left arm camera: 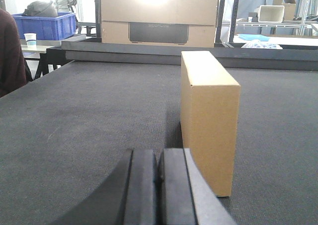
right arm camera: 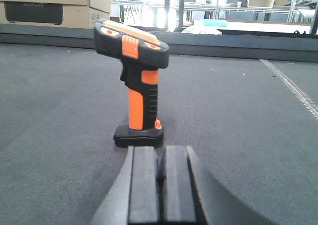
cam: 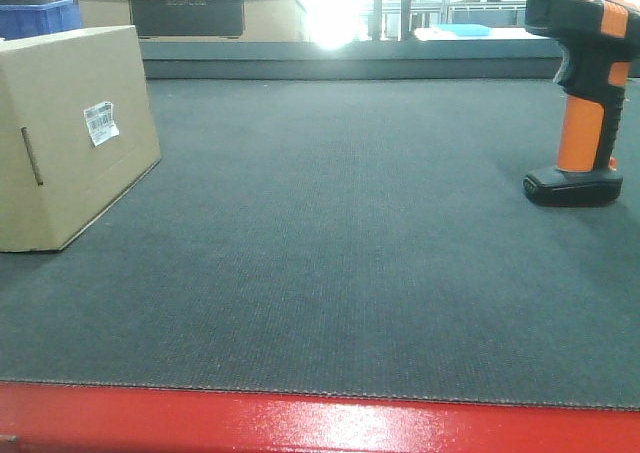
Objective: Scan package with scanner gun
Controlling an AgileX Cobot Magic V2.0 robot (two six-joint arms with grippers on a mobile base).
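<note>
The package (cam: 70, 133), a plain tan cardboard box with a white barcode label (cam: 100, 122) and a narrow slot, stands at the left of the dark mat. In the left wrist view the package (left arm camera: 206, 111) stands just ahead and slightly right of my left gripper (left arm camera: 159, 158), which is shut with nothing between its fingers. The scanner gun (cam: 580, 93), orange handle and black head, stands upright on its black base at the right. In the right wrist view the scanner gun (right arm camera: 136, 81) is directly ahead of my right gripper (right arm camera: 160, 153), which is shut and empty.
A dark grey mat (cam: 340, 233) covers the table, with a red front edge (cam: 320, 423). Larger tan boxes with a dark panel (left arm camera: 159, 16) sit behind the far rail. A blue crate (left arm camera: 44, 25) and a person's dark sleeve (left arm camera: 10, 51) are at the left.
</note>
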